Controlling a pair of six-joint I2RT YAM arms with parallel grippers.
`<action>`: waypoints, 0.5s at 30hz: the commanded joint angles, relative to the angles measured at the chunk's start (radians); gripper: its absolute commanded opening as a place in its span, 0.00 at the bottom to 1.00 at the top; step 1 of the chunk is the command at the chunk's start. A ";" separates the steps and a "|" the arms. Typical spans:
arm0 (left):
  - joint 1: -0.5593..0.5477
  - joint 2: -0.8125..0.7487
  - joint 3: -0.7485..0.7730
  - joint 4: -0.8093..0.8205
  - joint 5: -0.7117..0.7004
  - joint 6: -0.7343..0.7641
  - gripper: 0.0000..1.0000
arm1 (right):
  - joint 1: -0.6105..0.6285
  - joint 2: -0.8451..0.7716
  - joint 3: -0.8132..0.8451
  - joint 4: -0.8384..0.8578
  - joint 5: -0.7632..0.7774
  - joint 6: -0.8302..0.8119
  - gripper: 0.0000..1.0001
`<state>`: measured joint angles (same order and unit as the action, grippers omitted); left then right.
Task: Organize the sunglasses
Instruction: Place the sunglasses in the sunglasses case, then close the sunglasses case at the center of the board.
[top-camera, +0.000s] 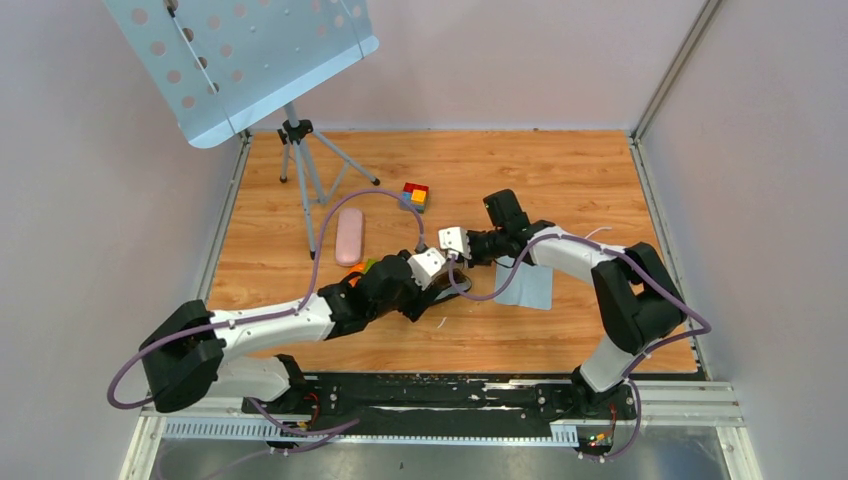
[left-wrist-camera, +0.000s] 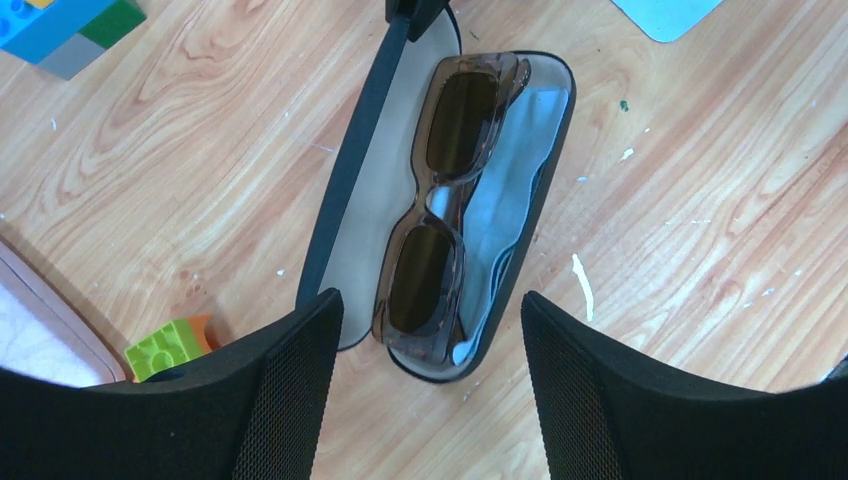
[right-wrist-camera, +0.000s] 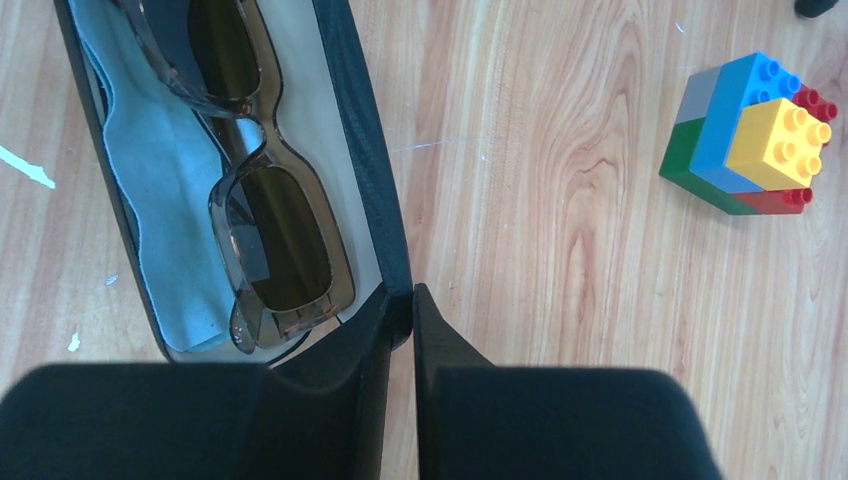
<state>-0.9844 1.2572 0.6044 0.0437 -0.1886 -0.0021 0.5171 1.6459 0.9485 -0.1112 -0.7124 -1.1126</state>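
**A:** Sunglasses (left-wrist-camera: 440, 200) first. Where are they?

**B:** Directly beneath the left gripper (left-wrist-camera: 430, 310), whose jaws stand wide apart with nothing between them. The pair lies folded, lenses up, inside the open black case (left-wrist-camera: 345, 200), resting on a blue-grey cloth (left-wrist-camera: 510, 190).

**A:** And the right gripper (right-wrist-camera: 400, 300)?

**B:** It is pinched nearly closed on the edge of the case lid (right-wrist-camera: 365, 150), at the case's far end.

**A:** How would the pair handle?

**B:** I'd judge it light, with a thin, stiff frame. The lenses look glossy and easy to scratch, and the slim arms could bend. A grip is better across the bridge or the frame rim than on the lenses.

**A:** What lies beyond?

**B:** A stack of toy bricks (right-wrist-camera: 755, 135) sits near the case, and a pink case (top-camera: 349, 236) is further left.
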 joint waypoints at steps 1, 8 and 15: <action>-0.011 -0.071 -0.036 -0.022 -0.013 -0.075 0.69 | 0.012 -0.039 -0.023 0.030 0.024 0.042 0.12; -0.128 -0.217 -0.132 0.078 -0.263 -0.494 0.55 | 0.014 -0.052 -0.061 0.127 0.075 0.077 0.12; -0.258 0.008 -0.053 0.050 -0.432 -0.700 0.38 | 0.015 -0.062 -0.091 0.228 0.122 0.133 0.11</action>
<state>-1.2034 1.1595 0.5049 0.0864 -0.4789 -0.5129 0.5175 1.6142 0.8803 0.0357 -0.6243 -1.0275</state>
